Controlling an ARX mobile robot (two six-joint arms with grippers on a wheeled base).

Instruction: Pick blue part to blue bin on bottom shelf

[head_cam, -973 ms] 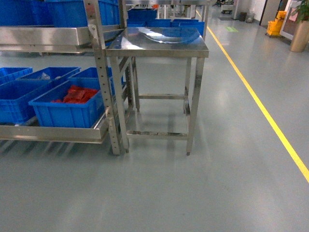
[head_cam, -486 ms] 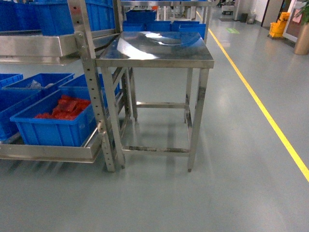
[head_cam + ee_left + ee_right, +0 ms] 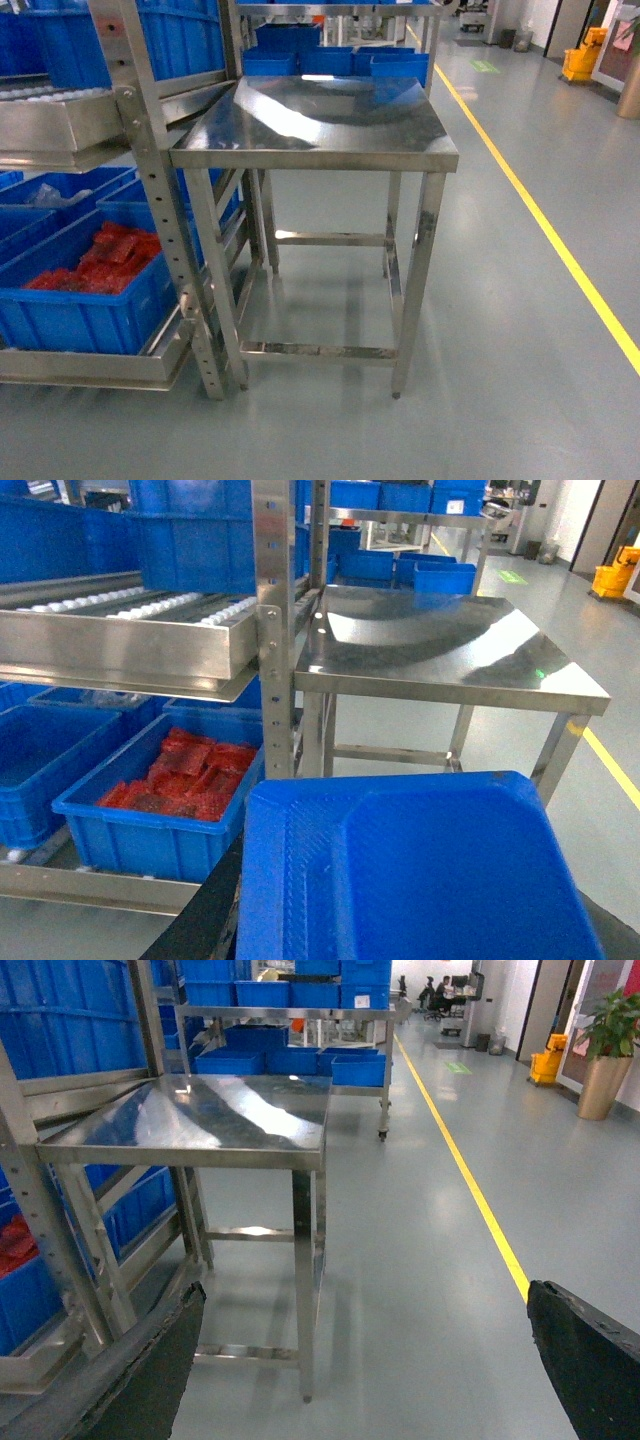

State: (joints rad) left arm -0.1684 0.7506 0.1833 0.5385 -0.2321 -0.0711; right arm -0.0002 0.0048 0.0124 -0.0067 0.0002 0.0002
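Blue plastic (image 3: pixel 410 875), perhaps the part, fills the left wrist view at six o'clock for carrying; left gripper likely holding it, right open.

Steel table (image 3: pixel 320 120) nearer and larger than before, rack upright (image 3: pixel 160 200) and red-parts bin (image 3: pixel 90 290) shifted left

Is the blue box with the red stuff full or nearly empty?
Partly full. The red parts cover the floor of the blue bin but lie well below its rim.

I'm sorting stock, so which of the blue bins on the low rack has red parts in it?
The blue bin nearest the small steel table; it holds red parts, while its neighbours show none.
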